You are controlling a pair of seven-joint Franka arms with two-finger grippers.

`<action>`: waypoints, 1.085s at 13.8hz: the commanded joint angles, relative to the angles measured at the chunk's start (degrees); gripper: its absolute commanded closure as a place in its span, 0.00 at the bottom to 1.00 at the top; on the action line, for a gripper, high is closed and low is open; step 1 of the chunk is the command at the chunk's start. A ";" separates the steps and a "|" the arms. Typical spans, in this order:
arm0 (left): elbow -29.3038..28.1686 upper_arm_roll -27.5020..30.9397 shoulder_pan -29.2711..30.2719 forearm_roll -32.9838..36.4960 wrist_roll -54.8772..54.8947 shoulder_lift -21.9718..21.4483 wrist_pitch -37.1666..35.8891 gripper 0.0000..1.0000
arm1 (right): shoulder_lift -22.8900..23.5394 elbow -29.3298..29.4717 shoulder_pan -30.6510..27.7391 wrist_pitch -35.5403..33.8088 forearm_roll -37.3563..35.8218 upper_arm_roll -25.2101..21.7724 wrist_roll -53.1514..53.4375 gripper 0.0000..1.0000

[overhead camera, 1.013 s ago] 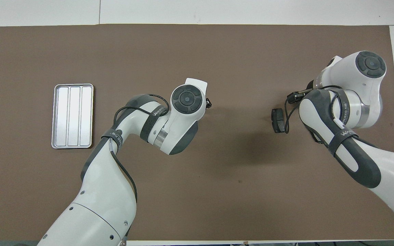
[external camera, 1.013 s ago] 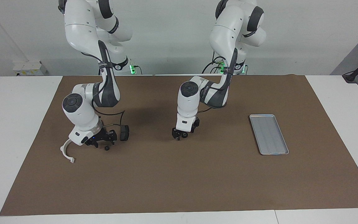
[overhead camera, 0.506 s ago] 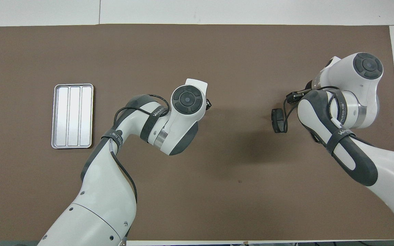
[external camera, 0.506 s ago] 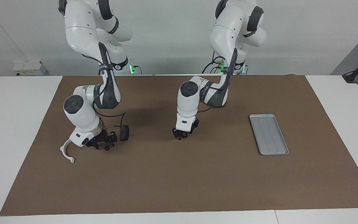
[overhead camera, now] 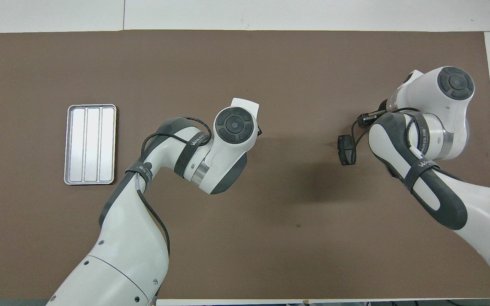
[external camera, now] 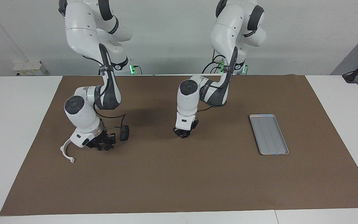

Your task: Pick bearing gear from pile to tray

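arms (external camera: 82,115): glossy white shells | dark grey joint caps | black cables | green base lights

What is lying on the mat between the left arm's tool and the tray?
Nothing visible. The left tool is low over the middle of the brown mat, and only bare mat shows between it and the tray.

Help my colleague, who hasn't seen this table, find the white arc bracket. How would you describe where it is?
Start at the brown mat and go to the right arm's end. The right gripper is low over a few small dark parts there, and the bracket lies beside them on the mat. It is the only white, curved piece; its neighbours are dark and blocky or round.
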 commanded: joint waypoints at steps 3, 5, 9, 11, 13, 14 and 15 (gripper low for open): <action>-0.59 0.93 2.77 2.03 -0.57 -3.99 -5.61 1.00 | 0.02 -0.56 -0.12 1.79 0.88 0.21 0.24 0.67; -0.85 0.93 4.97 2.03 2.84 -6.89 -9.47 1.00 | 0.11 -0.56 -0.12 1.70 0.88 0.21 0.59 0.82; -5.76 0.84 14.28 1.94 18.73 -13.57 -12.56 1.00 | -0.24 1.28 0.05 -0.05 0.79 0.30 1.20 0.94; -6.48 0.84 18.76 1.94 26.20 -14.11 -12.39 1.00 | -1.20 4.87 1.80 -5.21 0.70 0.21 3.92 0.95; -6.65 0.84 23.16 1.94 34.20 -14.11 -12.13 1.00 | -3.13 9.27 4.17 -11.63 0.61 0.38 8.48 0.95; -7.70 0.93 24.83 1.94 37.46 -14.20 -11.52 1.00 | -4.19 10.94 6.80 -14.35 0.70 0.30 12.25 0.95; -8.32 0.84 26.41 1.94 40.01 -14.28 -10.64 1.00 | -4.54 12.17 8.91 -15.86 0.35 0.30 16.55 0.94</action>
